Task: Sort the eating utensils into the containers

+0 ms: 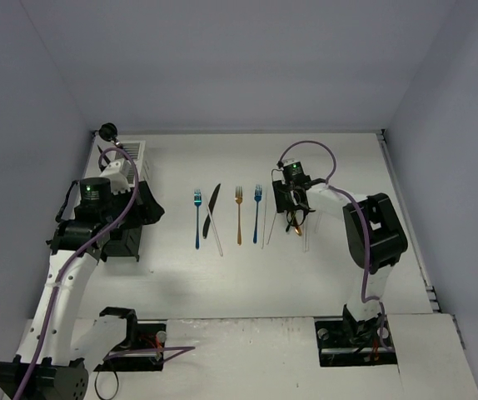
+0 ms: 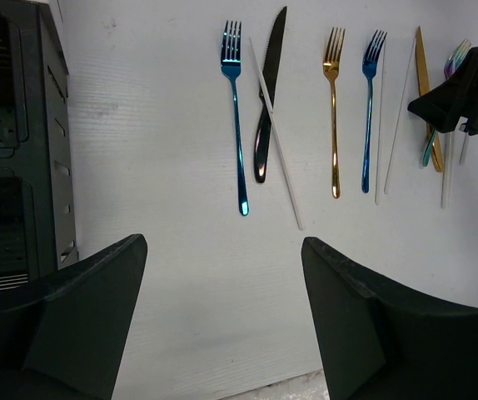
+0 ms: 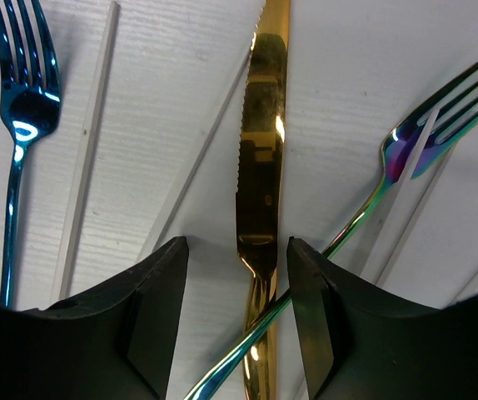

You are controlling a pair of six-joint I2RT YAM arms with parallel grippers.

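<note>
Top external: the slim metal utensils (image 1: 239, 215) lie in a row mid-table, and the slatted white and black caddies (image 1: 135, 154) stand far left.

Left wrist: the left gripper (image 2: 222, 250) gapes empty over bare table, seemingly waiting.

Right wrist: the right gripper (image 3: 237, 243) is parted, its fingers straddling the shiny gold knife (image 3: 260, 125) without touching it. The knife crosses the rainbow-tinted fork (image 3: 405, 150), and the gripper looks set to pinch it.

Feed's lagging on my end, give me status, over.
Left gripper open, empty, hovering. Right gripper open, straddling gold knife, no grip yet. Rainbow fork crosses the knife's handle; may lift with it.
</note>
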